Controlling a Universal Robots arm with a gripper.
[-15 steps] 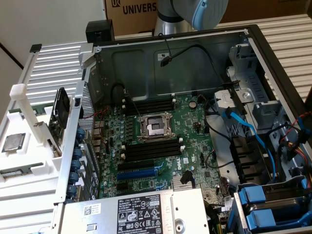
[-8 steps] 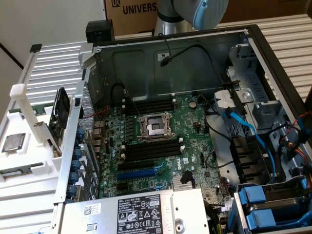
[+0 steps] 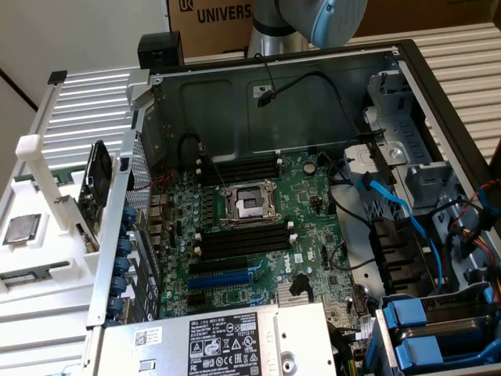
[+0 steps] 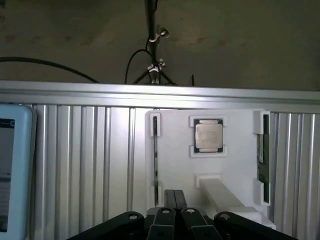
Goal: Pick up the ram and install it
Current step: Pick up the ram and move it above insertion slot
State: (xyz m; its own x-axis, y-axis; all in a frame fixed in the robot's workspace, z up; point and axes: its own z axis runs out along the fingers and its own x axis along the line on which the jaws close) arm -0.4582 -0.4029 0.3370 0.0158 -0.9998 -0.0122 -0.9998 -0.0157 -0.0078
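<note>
The ram [image 4: 261,150], a thin green board stick, sits on edge in a side slot of a white holder [image 4: 175,165]. A processor chip [image 4: 208,136] lies in the middle of that holder. My gripper [image 4: 175,193] hangs above the holder's near edge. It is shut, its dark fingers [image 4: 170,199] pressed together with nothing between them. In the exterior view the holder [image 3: 47,258] stands on the exterior view's left of the open computer case, with a green stick [image 3: 23,276] lying in it. The motherboard's long black memory slots [image 3: 243,240] flank the processor socket [image 3: 250,205].
The case's metal wall [image 3: 117,235] rises between the holder and the motherboard. A white bar [image 3: 48,188] slants up from the holder. Blue cables [image 3: 399,211] and drive bays [image 3: 427,329] fill the case's right side. A power supply [image 3: 227,341] sits at the front.
</note>
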